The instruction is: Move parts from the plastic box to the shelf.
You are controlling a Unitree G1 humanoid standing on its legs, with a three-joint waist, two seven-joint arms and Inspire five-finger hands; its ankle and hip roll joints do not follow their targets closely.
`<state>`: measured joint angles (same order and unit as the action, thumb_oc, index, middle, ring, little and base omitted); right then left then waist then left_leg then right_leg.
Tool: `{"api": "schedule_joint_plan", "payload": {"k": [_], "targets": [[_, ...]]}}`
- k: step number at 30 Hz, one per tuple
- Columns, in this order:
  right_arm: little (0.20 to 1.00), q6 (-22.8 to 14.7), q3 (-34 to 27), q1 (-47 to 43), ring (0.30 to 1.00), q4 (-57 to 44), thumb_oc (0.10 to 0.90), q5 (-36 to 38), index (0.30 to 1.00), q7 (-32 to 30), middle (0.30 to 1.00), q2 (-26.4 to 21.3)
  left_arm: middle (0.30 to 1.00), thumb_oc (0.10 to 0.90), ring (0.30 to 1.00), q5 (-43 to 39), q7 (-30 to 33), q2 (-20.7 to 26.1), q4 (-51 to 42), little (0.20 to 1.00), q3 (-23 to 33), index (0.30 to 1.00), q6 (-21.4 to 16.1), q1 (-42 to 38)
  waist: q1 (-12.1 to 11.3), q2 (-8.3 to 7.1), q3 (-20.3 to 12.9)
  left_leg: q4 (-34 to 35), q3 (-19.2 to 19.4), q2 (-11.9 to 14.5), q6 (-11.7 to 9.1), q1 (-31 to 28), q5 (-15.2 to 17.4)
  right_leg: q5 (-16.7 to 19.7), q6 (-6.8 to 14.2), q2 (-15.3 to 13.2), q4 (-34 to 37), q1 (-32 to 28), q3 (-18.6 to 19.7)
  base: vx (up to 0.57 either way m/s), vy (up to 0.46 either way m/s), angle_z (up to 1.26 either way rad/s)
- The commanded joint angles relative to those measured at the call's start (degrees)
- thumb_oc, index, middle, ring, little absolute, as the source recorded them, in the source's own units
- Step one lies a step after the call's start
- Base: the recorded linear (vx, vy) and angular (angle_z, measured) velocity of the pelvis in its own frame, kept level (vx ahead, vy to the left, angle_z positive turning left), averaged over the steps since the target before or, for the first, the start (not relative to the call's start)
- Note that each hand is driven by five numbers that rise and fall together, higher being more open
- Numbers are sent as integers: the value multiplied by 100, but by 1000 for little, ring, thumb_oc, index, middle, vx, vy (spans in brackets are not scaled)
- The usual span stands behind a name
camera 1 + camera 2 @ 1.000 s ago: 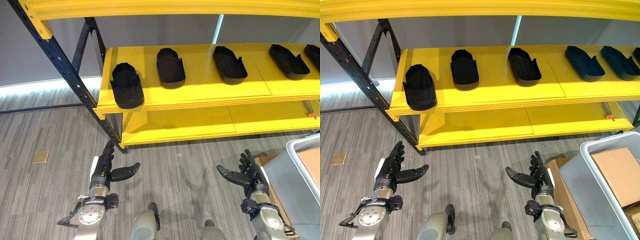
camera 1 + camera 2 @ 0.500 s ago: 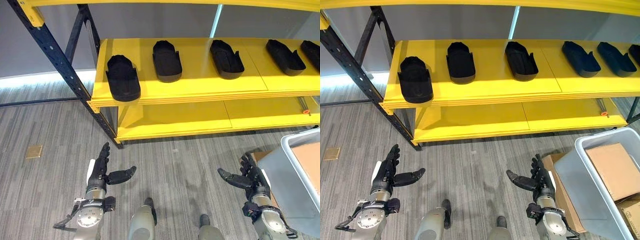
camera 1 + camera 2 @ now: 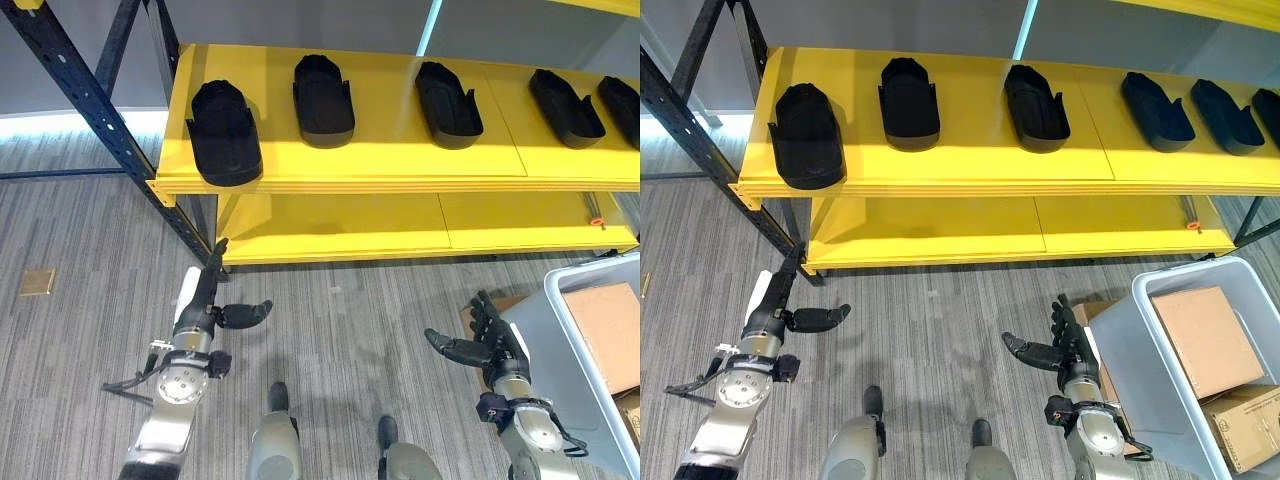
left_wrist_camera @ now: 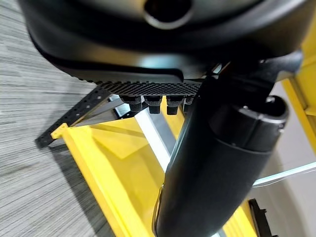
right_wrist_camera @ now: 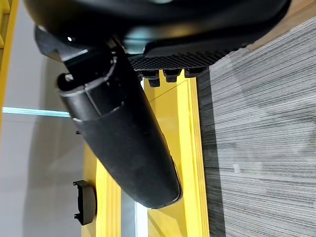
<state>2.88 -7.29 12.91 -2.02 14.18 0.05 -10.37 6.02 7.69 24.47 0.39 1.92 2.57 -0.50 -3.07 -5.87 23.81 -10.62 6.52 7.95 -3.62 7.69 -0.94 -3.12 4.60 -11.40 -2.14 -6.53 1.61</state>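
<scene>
Several black moulded parts lie in a row on the yellow shelf (image 3: 400, 165): one at the left end (image 3: 224, 118), another (image 3: 323, 86) beside it, a third (image 3: 447, 91) further right. The grey plastic box (image 3: 1145, 385) stands on the floor at the lower right with cardboard boxes (image 3: 1198, 340) inside. My left hand (image 3: 207, 305) hangs open and empty over the floor at the lower left, its thumb (image 4: 212, 163) straight. My right hand (image 3: 1060, 345) is open and empty just left of the plastic box, thumb (image 5: 123, 138) extended.
A lower yellow shelf board (image 3: 420, 225) sits close to the floor. A dark blue upright post (image 3: 90, 100) with a diagonal brace stands at the shelf's left end. A flat cardboard piece (image 3: 1102, 375) lies beside the plastic box. Grey carpet (image 3: 340, 330) spreads between my hands.
The whole picture has shifted, so the camera has moved: more of the plastic box shows at the right. Both hands stay open and empty.
</scene>
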Motion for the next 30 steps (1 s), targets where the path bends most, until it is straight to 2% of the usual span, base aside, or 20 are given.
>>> {"api": "schedule_joint_plan", "payload": {"k": [1,11,13,16,17,18,26,30], "targets": [[1000,-567,-207,-267,1000,-725,900,-14,1000,-74,1000,-291,1000,900,1000,269,377,158,-349,1000,211,1000,-465,-446,85,160,-80,660,-411,437,-185,-683,-222,882,-369,-208,41,-383,29,0,0,0],[1000,-555,-159,-384,1000,-653,900,9,1000,-95,1000,-301,1000,900,1000,473,569,591,282,1000,-137,1000,-404,-1152,184,205,-109,720,-418,436,-207,-761,-238,884,-375,-209,38,-415,11,1,0,0],[1000,-555,-145,-438,1000,-615,900,3,1000,-102,1000,-300,1000,900,1000,467,629,743,524,1000,-304,1000,-396,-1498,209,211,-96,748,-416,438,-207,-773,-242,880,-377,-207,30,-399,6,7,-3,4],[1000,-559,-150,-508,1000,-595,900,-1,1000,-120,1000,-334,1000,900,1000,368,747,1222,1135,1000,-712,1000,-377,-2306,297,231,-41,783,-393,425,-213,-808,-260,876,-387,-214,23,-363,4,4,11,6],[1000,-558,-154,-511,1000,-594,900,-1,1000,-120,1000,-330,1000,900,1000,366,751,1224,1147,1000,-722,1000,-383,-2319,292,229,-36,785,-392,424,-213,-811,-261,876,-387,-215,24,-365,4,0,0,0],[1000,-559,-129,-536,1000,-589,900,0,1000,-106,1000,-352,1000,900,1000,290,760,1392,1409,1000,-973,1000,-374,-2648,334,235,-14,790,-389,414,-217,-817,-270,877,-394,-220,27,-358,-8,1,8,-3],[1000,-602,-100,-570,1000,-635,900,20,1000,-16,1000,-370,1000,900,1000,131,765,2071,1957,1000,-1647,1000,-389,-3588,409,228,132,739,-394,384,-237,-821,-294,881,-421,-243,-1,-334,-38,-1,4,-2],[1000,-626,-74,-570,1000,-635,900,26,1000,6,1000,-375,1000,900,1000,68,744,2237,2146,1000,-1848,1000,-388,-3835,440,226,179,733,-396,376,-247,-811,-293,877,-426,-260,-5,-321,-57,-2,3,-1]]}}
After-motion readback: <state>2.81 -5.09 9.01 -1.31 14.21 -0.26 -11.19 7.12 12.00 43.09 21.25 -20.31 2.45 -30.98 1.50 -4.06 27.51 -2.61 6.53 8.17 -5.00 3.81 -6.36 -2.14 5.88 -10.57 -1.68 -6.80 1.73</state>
